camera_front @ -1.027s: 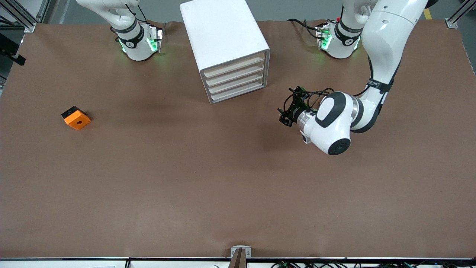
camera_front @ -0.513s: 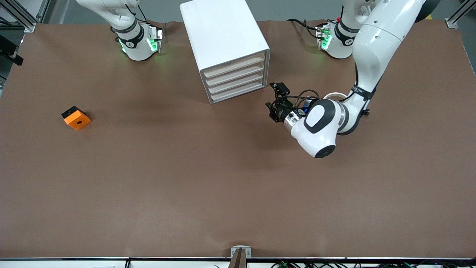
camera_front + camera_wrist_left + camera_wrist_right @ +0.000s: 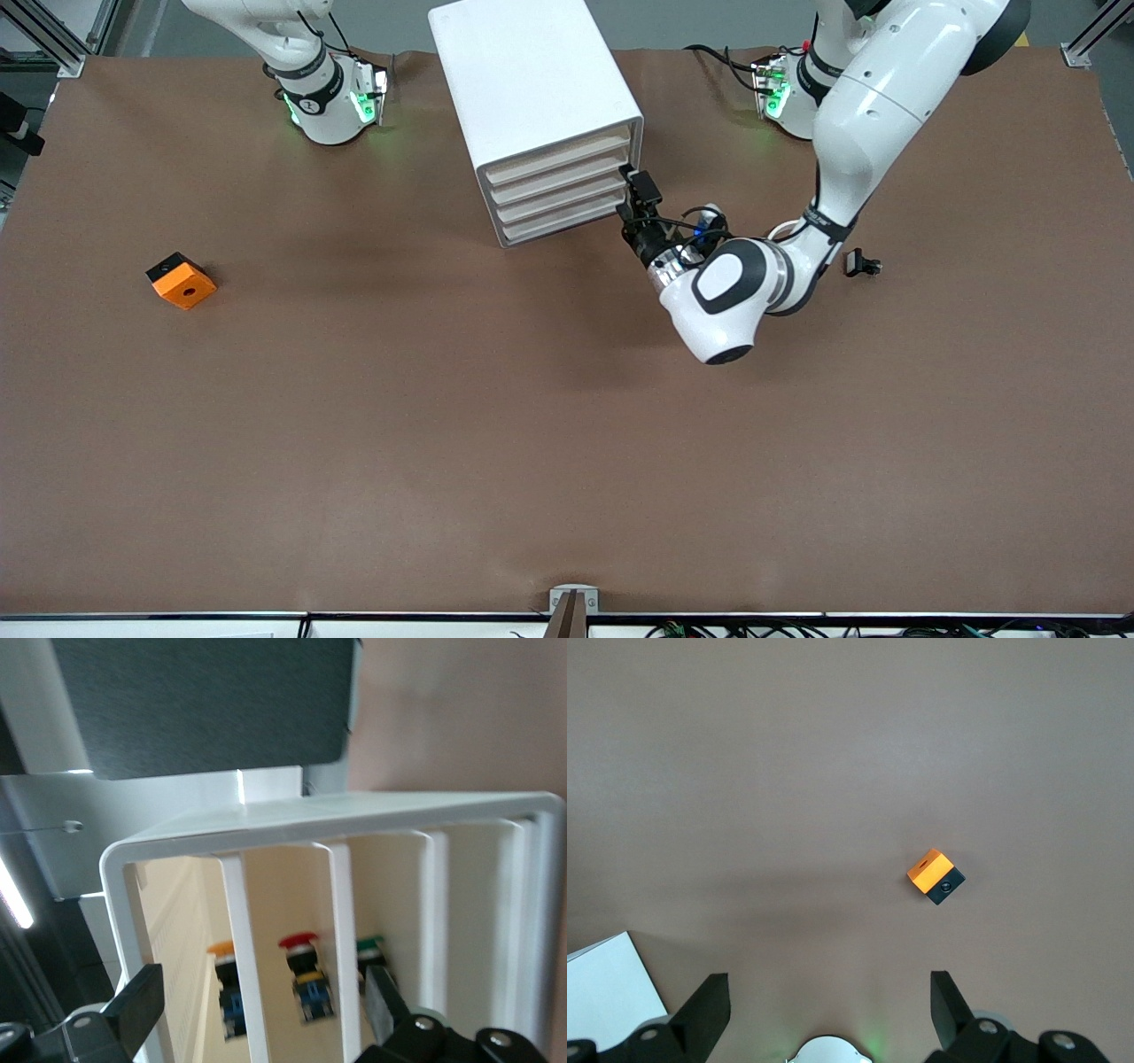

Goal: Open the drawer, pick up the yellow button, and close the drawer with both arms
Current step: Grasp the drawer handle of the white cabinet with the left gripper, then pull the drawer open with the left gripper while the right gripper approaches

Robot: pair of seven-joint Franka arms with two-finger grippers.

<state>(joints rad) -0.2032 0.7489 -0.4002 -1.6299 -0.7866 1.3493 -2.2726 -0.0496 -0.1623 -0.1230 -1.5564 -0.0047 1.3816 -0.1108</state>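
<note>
The white cabinet stands between the arms' bases. Its highest compartment is open, like the three under it. My left gripper is open right in front of the compartments, at the cabinet's corner toward the left arm's end, holding nothing. In the left wrist view the left gripper faces the cabinet front, and the button, orange cap over black body and blue base, shows inside the highest compartment. My right gripper waits open, high over the table, out of the front view.
An orange block with a black hole lies toward the right arm's end. A small black part lies beside the left arm. Red-capped and green-capped buttons show in lower compartments.
The left arm has swung toward the cabinet, bringing its open gripper up to the compartments and uncovering the small black part. The right arm has not moved.
</note>
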